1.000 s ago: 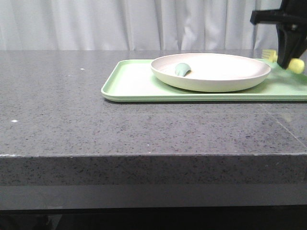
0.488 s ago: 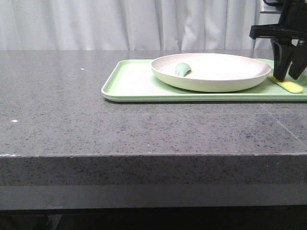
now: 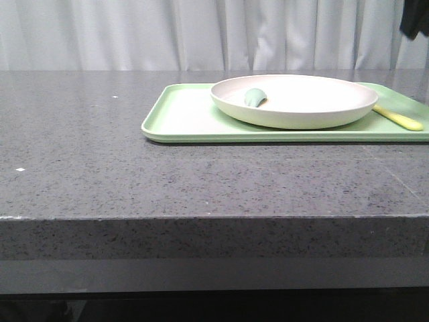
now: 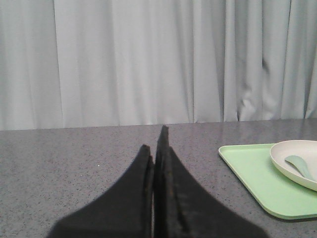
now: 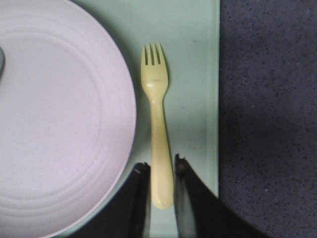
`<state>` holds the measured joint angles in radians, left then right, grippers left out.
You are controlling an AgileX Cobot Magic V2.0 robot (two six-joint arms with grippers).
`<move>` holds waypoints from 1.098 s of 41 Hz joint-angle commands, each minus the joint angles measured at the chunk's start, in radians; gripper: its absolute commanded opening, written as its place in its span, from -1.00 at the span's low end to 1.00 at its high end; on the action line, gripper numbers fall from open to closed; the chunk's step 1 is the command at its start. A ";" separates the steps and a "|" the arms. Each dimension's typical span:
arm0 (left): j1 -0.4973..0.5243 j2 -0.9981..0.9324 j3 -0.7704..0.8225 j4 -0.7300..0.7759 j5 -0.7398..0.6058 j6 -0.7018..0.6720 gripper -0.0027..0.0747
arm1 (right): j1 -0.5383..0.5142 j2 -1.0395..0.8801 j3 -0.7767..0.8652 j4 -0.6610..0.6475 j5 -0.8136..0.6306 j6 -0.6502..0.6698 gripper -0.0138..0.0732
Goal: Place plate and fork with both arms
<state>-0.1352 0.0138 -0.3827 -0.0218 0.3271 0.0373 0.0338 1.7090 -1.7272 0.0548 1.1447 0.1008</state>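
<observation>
The right tool (image 5: 159, 171) hangs released above the fork (image 5: 157, 124), fingers straddling its handle without gripping; the left tool (image 4: 157, 148) is clenched and empty over the desk (image 3: 100, 134). I judge the slim pale-yellow fork is placed: it lies flat on the green tray (image 3: 181, 117) at the cream plate's (image 3: 315, 100) three o'clock.

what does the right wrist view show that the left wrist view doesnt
Only the right wrist view shows the fork lying flat on the tray's strip beside the plate, with the open right gripper above its handle end. Only the left wrist view shows the shut left gripper and the curtain. Both show the plate on the green tray.
</observation>
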 commanded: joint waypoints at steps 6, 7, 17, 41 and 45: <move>-0.008 0.013 -0.025 0.001 -0.074 -0.007 -0.98 | -0.007 -0.158 0.042 -0.008 -0.053 -0.037 -0.95; -0.008 0.013 -0.025 0.001 -0.074 -0.007 -0.98 | -0.007 -0.179 0.063 -0.008 -0.071 -0.041 -0.95; -0.008 0.013 -0.025 0.001 -0.074 -0.007 -0.98 | -0.007 -0.436 0.432 -0.007 -0.333 -0.060 -0.95; -0.008 0.013 -0.025 0.001 -0.074 -0.007 -0.98 | -0.007 -1.160 1.272 -0.004 -1.002 -0.088 -0.95; -0.008 0.013 -0.025 0.001 -0.074 -0.007 -0.98 | -0.007 -1.272 1.335 -0.004 -1.021 -0.088 -0.95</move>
<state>-0.1352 0.0138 -0.3827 -0.0216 0.3271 0.0373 0.0338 0.5107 -0.4067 0.0548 0.2350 0.0212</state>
